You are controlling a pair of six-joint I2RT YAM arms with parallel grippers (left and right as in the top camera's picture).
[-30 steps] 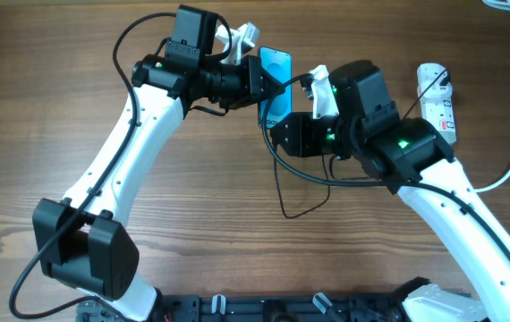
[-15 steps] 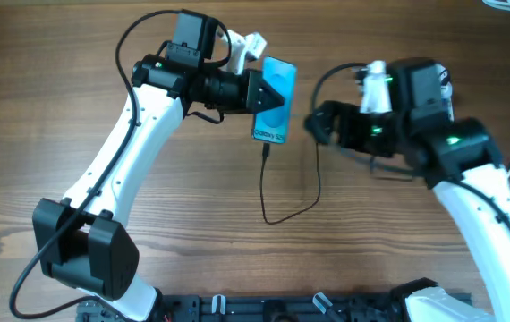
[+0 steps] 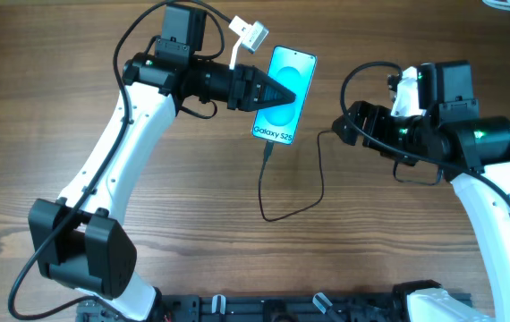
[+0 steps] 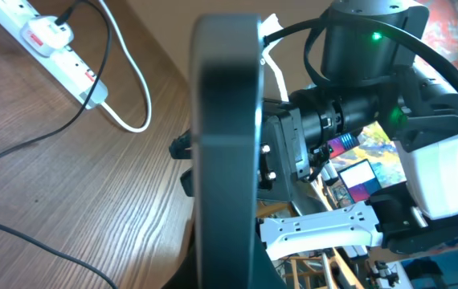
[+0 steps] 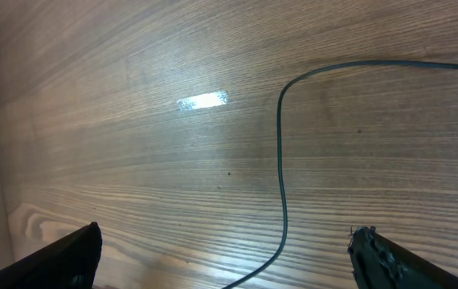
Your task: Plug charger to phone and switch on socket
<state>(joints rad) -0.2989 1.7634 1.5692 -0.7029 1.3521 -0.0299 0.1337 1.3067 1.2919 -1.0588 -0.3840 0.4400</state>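
The left gripper (image 3: 273, 94) is closed on the small flat phone with the bright turquoise screen (image 3: 291, 85), holding it by its left long edge with the screen facing up, at the far middle of the wooden table (image 3: 192, 206). I cannot tell if the phone touches the table. The thin black charger cable (image 3: 320, 183) meets the near short edge of the phone, so the connector seems to be already in. From there the cable makes a loop toward the near side and goes up to the right. The right gripper (image 5: 229, 258) has its fingers wide apart and holds nothing. It hangs over bare table, and a piece of the cable passes between the fingers below it. The white oblong power strip with red marks (image 4: 84, 80) shows only in the left wrist view, with a plug in it. From above, the right arm probably hides it. What remains, I think, is to press the switch. The danger is the cable: if the right arm catches the loop on its way to the strip, it may pull the connector out of the phone. The light strip could also slide under a push that is not straight down.
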